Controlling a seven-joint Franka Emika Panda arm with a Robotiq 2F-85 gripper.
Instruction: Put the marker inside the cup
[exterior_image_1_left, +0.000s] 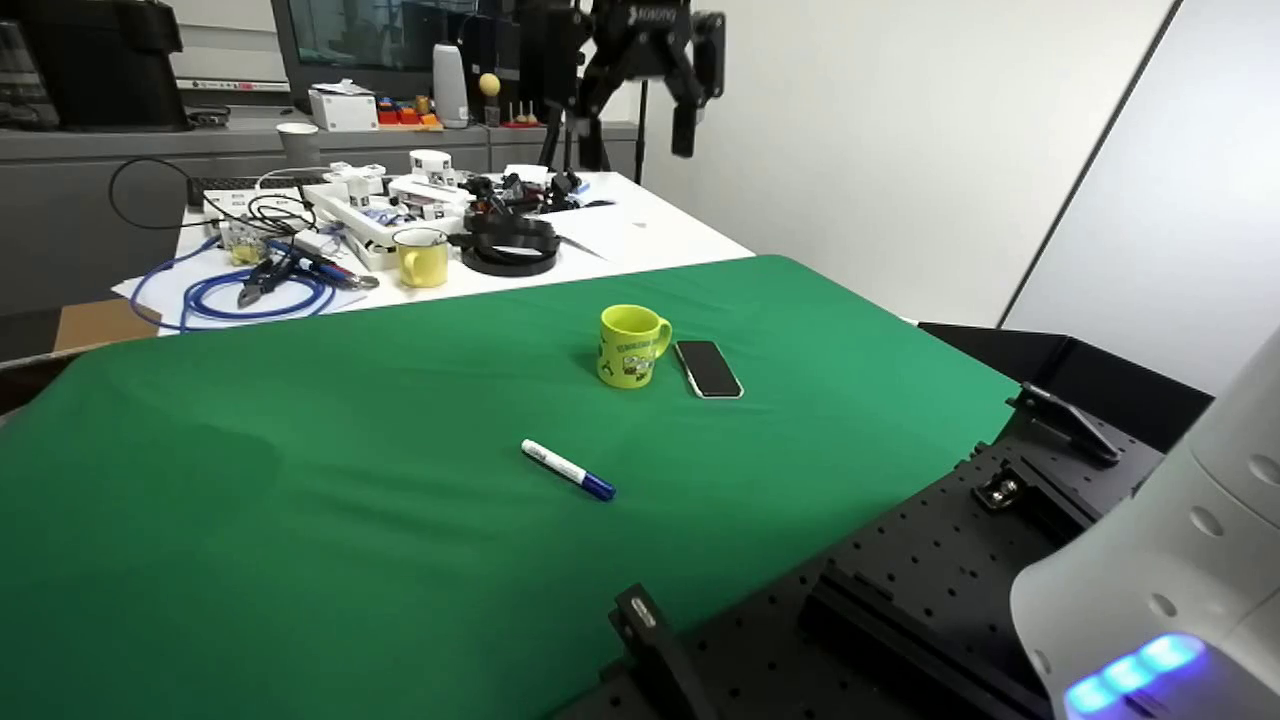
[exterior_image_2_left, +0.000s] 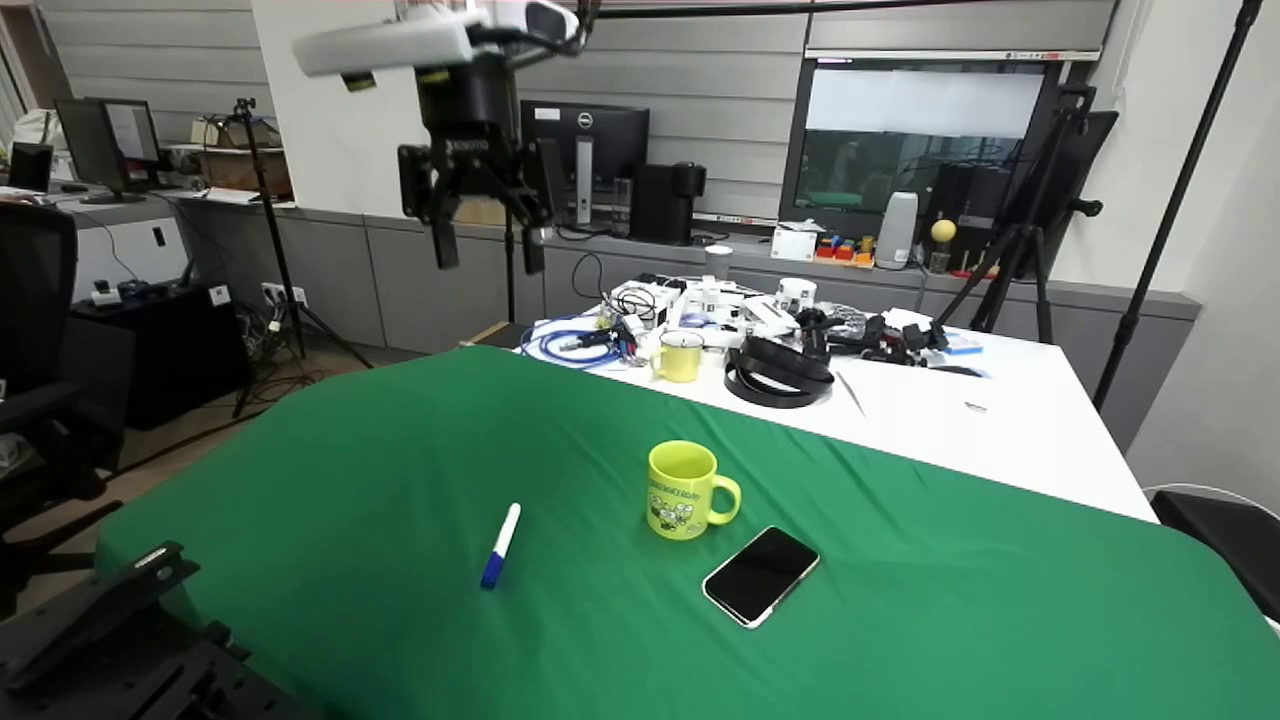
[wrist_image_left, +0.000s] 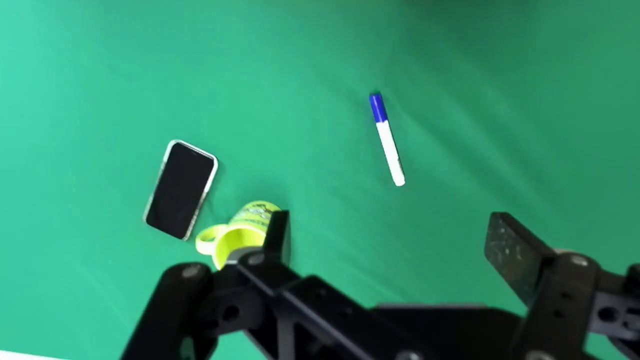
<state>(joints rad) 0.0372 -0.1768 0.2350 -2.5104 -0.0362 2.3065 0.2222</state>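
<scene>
The marker, white with a dark blue cap end, lies flat on the green cloth in both exterior views (exterior_image_1_left: 567, 470) (exterior_image_2_left: 501, 545) and in the wrist view (wrist_image_left: 388, 142). The yellow-green cup stands upright on the cloth in both exterior views (exterior_image_1_left: 627, 350) (exterior_image_2_left: 682, 490), with its handle toward the phone. In the wrist view the cup (wrist_image_left: 253, 212) is partly hidden behind a gripper finger. My gripper shows in both exterior views (exterior_image_1_left: 638, 148) (exterior_image_2_left: 490, 258), high above the cloth. In the wrist view its fingers (wrist_image_left: 389, 225) are wide apart with nothing between them.
A dark phone with a white edge (exterior_image_1_left: 709, 369) lies beside the cup. Behind the green cloth (exterior_image_2_left: 900, 560), a white table (exterior_image_2_left: 1000, 430) holds another yellow mug (exterior_image_2_left: 679, 357), black straps (exterior_image_2_left: 777, 372), cables and parts. A black perforated base plate (exterior_image_1_left: 900, 570) borders the cloth.
</scene>
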